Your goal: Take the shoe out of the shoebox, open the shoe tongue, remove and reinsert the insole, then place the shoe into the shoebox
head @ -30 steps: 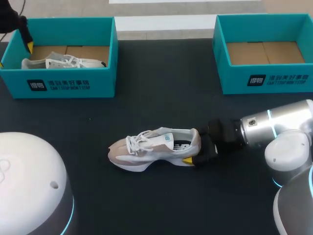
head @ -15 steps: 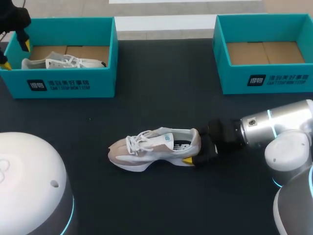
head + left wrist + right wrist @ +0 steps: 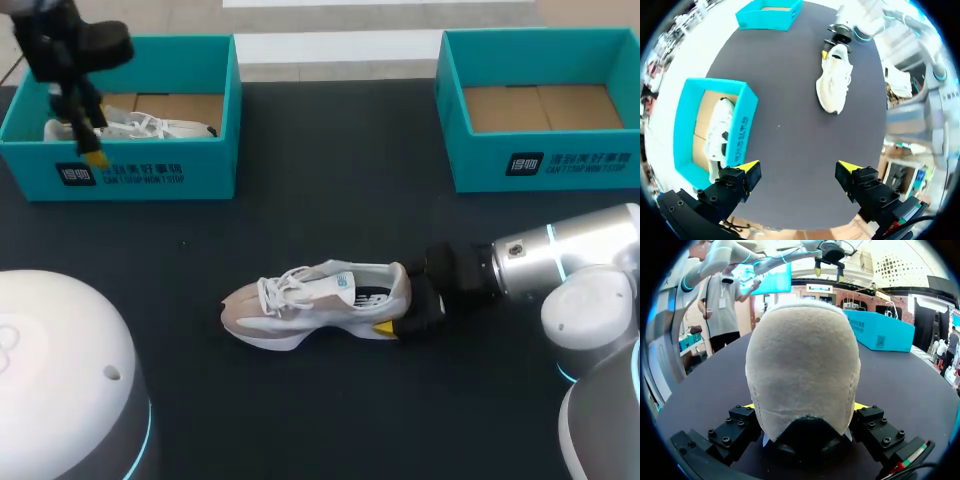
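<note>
A white and beige shoe (image 3: pixel 320 305) lies on its sole in the middle of the dark table, toe to the left. My right gripper (image 3: pixel 408 312) is at its heel; in the right wrist view the heel (image 3: pixel 802 365) fills the gap, and both fingers press its sides. My left gripper (image 3: pixel 85 135) hangs high over the left teal shoebox (image 3: pixel 150 172), open and holding nothing (image 3: pixel 797 170). That box holds a second white shoe (image 3: pixel 130 127). From the left wrist view the table shoe (image 3: pixel 835 80) lies far ahead of the fingers.
A second teal shoebox (image 3: pixel 545 165) stands at the back right with only its cardboard floor showing. Bare dark table (image 3: pixel 330 200) stretches between the two boxes and around the shoe.
My left arm has swung in from the far left corner and now hangs over the left shoebox. The right gripper and the shoe have not moved.
</note>
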You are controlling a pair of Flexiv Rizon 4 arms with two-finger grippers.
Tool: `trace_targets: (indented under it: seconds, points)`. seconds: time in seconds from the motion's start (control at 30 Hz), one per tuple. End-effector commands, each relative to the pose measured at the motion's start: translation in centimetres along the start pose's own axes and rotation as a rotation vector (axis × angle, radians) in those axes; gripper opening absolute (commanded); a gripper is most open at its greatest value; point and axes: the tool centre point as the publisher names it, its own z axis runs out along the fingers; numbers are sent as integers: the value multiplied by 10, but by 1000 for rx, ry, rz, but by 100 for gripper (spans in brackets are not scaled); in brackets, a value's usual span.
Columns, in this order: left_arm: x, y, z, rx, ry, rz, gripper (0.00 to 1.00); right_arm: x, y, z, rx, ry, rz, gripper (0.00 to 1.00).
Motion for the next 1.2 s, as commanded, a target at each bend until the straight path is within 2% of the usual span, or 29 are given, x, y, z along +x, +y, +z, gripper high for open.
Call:
trace_targets:
  seconds: [0.03, 0.23, 0.47, 0.73, 0.87, 1.03, 1.2]
  points:
    - [39, -34, 17, 51, -141, -617, 100, 1, -2, 2, 1, -2, -1, 0]
    - [76, -80, 35, 75, -125, -664, 100, 1, -2, 2, 1, -2, -1, 0]
    - [110, -127, 53, 73, -89, -732, 100, 1, -2, 2, 1, -2, -1, 0]
    - [149, -179, 90, 17, -51, -739, 100, 1, -2, 2, 1, -2, -1, 0]
    - [169, -193, 112, -23, -48, -740, 100, 1, -2, 2, 1, -2, -1, 0]
    - [187, -201, 138, -72, -24, -740, 100, 1, -2, 2, 1, -2, -1, 0]
    - [192, -205, 163, -91, 7, -762, 100, 1, -2, 2, 1, -2, -1, 0]
